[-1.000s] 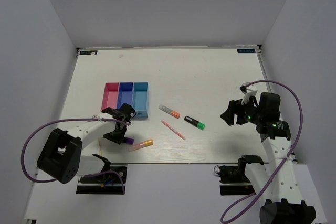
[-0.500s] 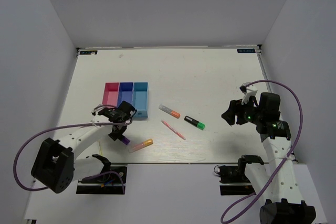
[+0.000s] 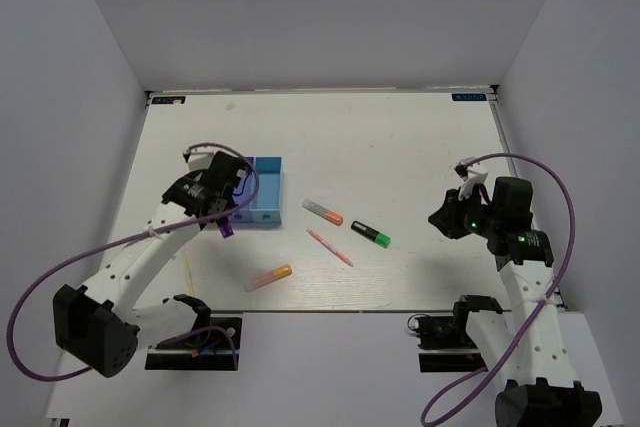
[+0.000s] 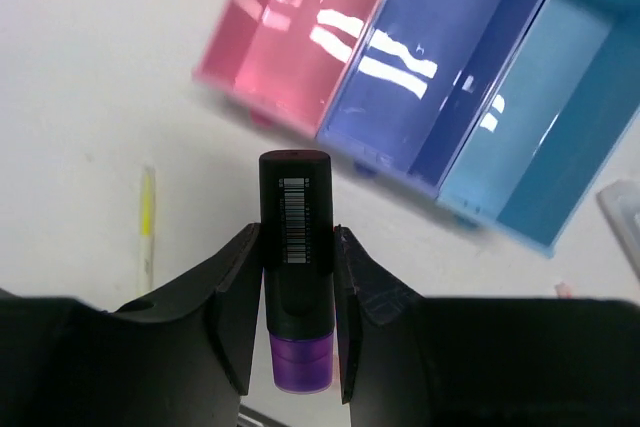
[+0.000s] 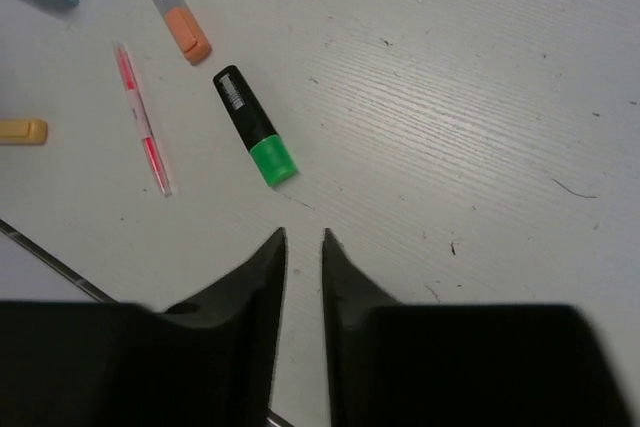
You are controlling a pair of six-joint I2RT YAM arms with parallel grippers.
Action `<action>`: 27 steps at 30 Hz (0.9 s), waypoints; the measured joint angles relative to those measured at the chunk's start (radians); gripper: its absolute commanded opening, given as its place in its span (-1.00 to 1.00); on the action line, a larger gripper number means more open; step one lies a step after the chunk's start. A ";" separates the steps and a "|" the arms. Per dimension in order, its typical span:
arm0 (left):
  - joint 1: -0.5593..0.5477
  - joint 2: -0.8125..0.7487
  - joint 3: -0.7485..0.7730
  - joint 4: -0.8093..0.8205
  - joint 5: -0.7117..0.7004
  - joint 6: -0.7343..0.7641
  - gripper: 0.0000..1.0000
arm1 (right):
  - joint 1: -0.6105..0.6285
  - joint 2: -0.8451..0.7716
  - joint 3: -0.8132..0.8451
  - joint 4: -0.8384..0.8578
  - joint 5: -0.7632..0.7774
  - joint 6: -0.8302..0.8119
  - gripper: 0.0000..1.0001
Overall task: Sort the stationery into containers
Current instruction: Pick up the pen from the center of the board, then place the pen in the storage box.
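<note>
My left gripper (image 4: pixel 295 239) is shut on a black highlighter with a purple cap (image 4: pixel 295 247), held in the air just in front of the containers. The containers are one tray with a pink (image 4: pixel 290 37), a dark blue (image 4: pixel 440 67) and a light blue (image 4: pixel 560 127) compartment. From above, the left gripper (image 3: pixel 222 211) covers part of the tray (image 3: pixel 267 197). On the table lie a grey-and-orange marker (image 3: pixel 322 212), a black-and-green highlighter (image 3: pixel 370 234), a thin pink pen (image 3: pixel 329 247) and a pink-and-orange marker (image 3: pixel 269 276). My right gripper (image 5: pixel 304 235) hovers near the green highlighter (image 5: pixel 255 127), its jaws almost together and holding nothing.
White walls enclose the table on the left, back and right. The table's front edge (image 3: pixel 330 310) runs just beyond the pink-and-orange marker. Purple cables loop off both arms.
The left arm lifted the purple-capped highlighter from the front of the table and carried it back to the tray. The right gripper's jaws closed from wide to nearly together.
</note>
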 measured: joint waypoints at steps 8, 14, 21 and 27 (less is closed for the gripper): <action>0.144 0.230 0.247 0.059 -0.002 0.347 -0.99 | 0.000 -0.001 -0.010 -0.002 -0.047 -0.017 -0.50; 0.235 0.385 0.332 0.084 0.010 0.506 -0.99 | 0.001 -0.003 -0.010 -0.002 -0.088 -0.045 -0.15; 0.269 0.512 0.347 0.124 0.013 0.591 -0.75 | 0.002 -0.003 -0.011 -0.002 -0.113 -0.053 -0.03; 0.269 0.566 0.347 0.160 0.020 0.610 -0.49 | 0.002 0.000 -0.023 0.001 -0.115 -0.053 0.03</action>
